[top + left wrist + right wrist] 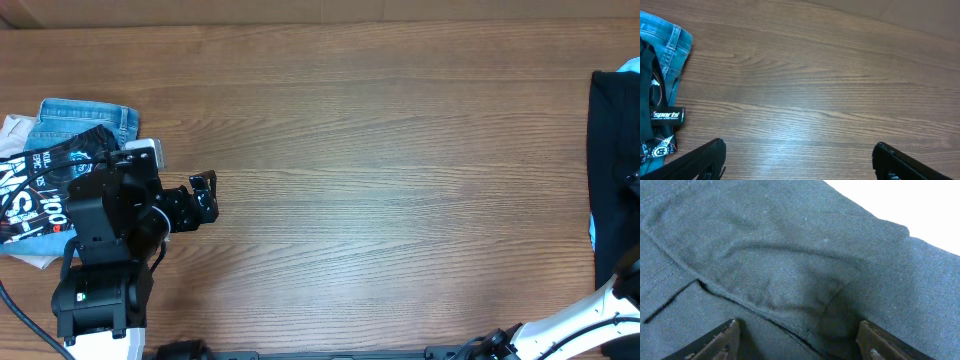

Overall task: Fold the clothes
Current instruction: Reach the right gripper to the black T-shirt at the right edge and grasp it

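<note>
The clothes [612, 150], a plain black garment, lie at the table's far right edge and run out of the overhead view. In the right wrist view the black cloth [790, 255] fills the frame, with a seam and a raised fold. My right gripper [797, 330] is down on it, open, its two fingers wide apart with the fold lying between them. In the overhead view only that arm's white link [580, 320] shows. My left gripper [203, 195] hovers over bare wood at the left, open and with nothing in it [797, 147].
A pile lies at the far left behind the left arm: blue jeans [85, 118] and a black shirt with white lettering [45, 185], also visible in the left wrist view [665, 115]. The wooden table [400, 180] stretches between the arms.
</note>
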Action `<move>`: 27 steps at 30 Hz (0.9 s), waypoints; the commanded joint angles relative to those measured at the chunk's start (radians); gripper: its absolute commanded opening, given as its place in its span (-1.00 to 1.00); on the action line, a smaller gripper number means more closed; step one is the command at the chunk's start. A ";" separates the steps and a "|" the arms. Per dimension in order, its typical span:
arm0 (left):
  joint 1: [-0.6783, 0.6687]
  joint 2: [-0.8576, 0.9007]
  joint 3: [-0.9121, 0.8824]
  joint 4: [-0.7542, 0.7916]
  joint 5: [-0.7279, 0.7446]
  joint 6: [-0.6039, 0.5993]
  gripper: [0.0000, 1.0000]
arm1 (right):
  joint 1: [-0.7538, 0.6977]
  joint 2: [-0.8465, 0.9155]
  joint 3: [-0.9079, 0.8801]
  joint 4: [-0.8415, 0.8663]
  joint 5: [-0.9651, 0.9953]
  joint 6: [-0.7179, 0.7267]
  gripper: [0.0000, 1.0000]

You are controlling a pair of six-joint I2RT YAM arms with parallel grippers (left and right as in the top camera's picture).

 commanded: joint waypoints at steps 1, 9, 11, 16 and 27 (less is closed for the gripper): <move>-0.006 0.003 0.028 0.005 0.012 -0.014 0.91 | -0.005 0.010 0.020 -0.005 0.007 0.004 0.52; -0.006 0.003 0.028 0.005 0.012 -0.014 0.90 | -0.005 0.013 0.020 -0.009 0.031 0.005 -0.03; -0.006 0.003 0.028 0.005 0.012 -0.014 0.89 | -0.005 0.013 0.020 -0.002 0.035 0.005 -0.06; -0.006 0.003 0.028 0.004 0.012 -0.014 0.88 | -0.006 0.013 0.020 0.016 0.038 0.005 -0.15; -0.006 0.003 0.028 0.005 0.012 -0.014 0.87 | -0.008 0.013 0.020 0.035 0.082 0.035 -0.41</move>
